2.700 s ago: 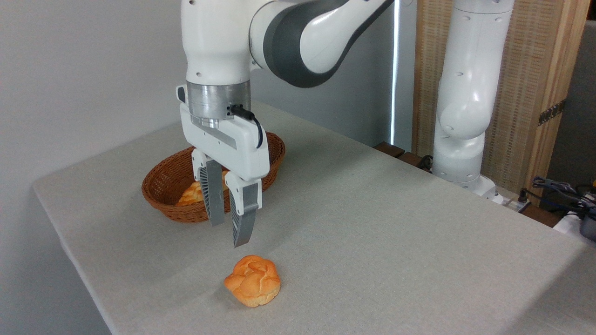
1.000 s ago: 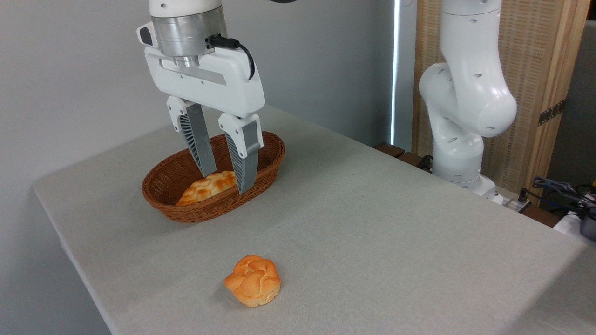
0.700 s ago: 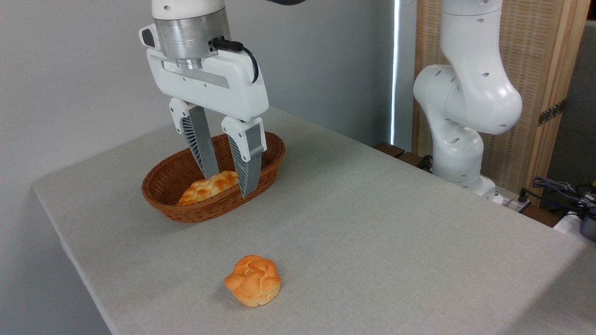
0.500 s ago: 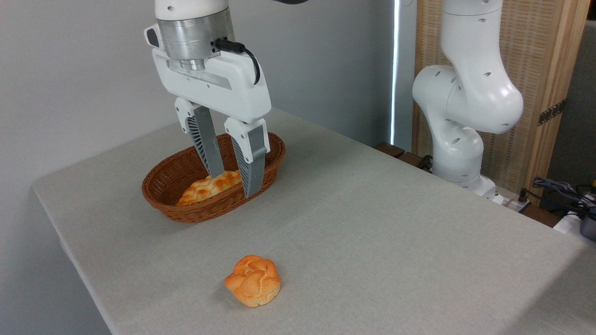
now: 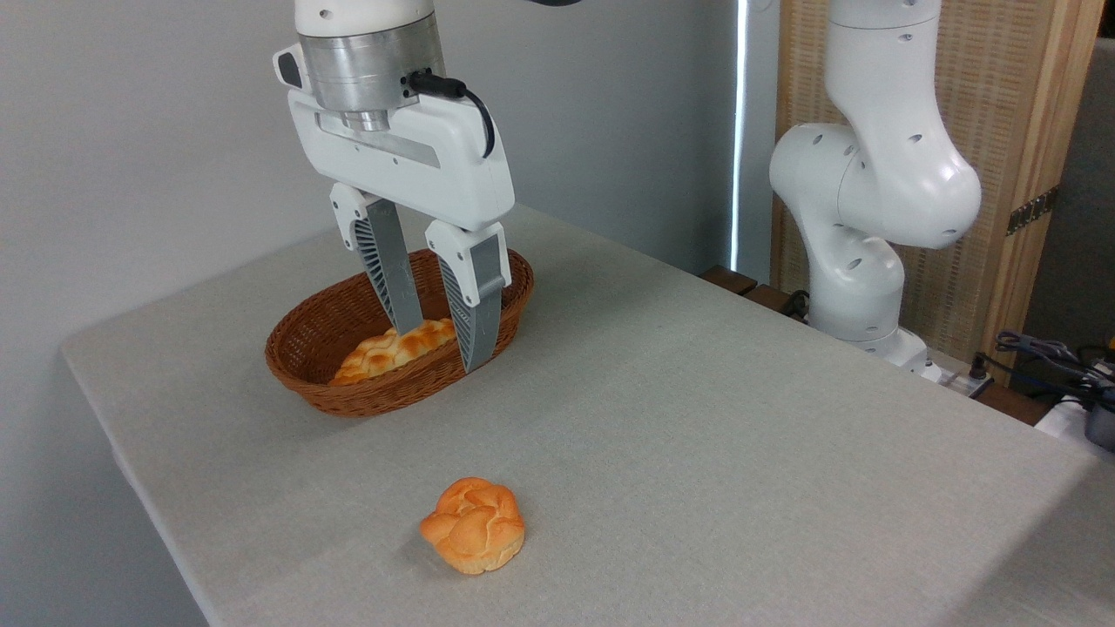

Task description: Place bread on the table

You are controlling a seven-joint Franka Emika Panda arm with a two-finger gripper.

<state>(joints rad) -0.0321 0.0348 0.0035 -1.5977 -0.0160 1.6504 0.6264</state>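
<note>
1. A small round golden-orange bun with a knotted, lobed top sits alone on the large light grey, fabric-textured table, near the front edge and well apart from everything else.

2. The white two-finger gripper of the white Franka arm hangs high above the table, its grey ribbed fingers spread apart and holding nothing.

3. In the picture the fingertips overlap the oval brown wicker basket, where a long braided golden loaf lies; whether they are over the basket or in front of it cannot be told.

4. With the bun resting on the cloth and free of the pincer, the task looks done.

5. The bun appears light and somewhat soft, its crust glossy and lobed; a hard squeeze would likely dent it.

6. Should it need lifting, the likeliest hold is across its widest part, low on the sides just above the paler base, with fingers straddling it from above.

7. The textured cloth should keep it from sliding, though the rounded sides could slip out of a shallow pinch.
</note>
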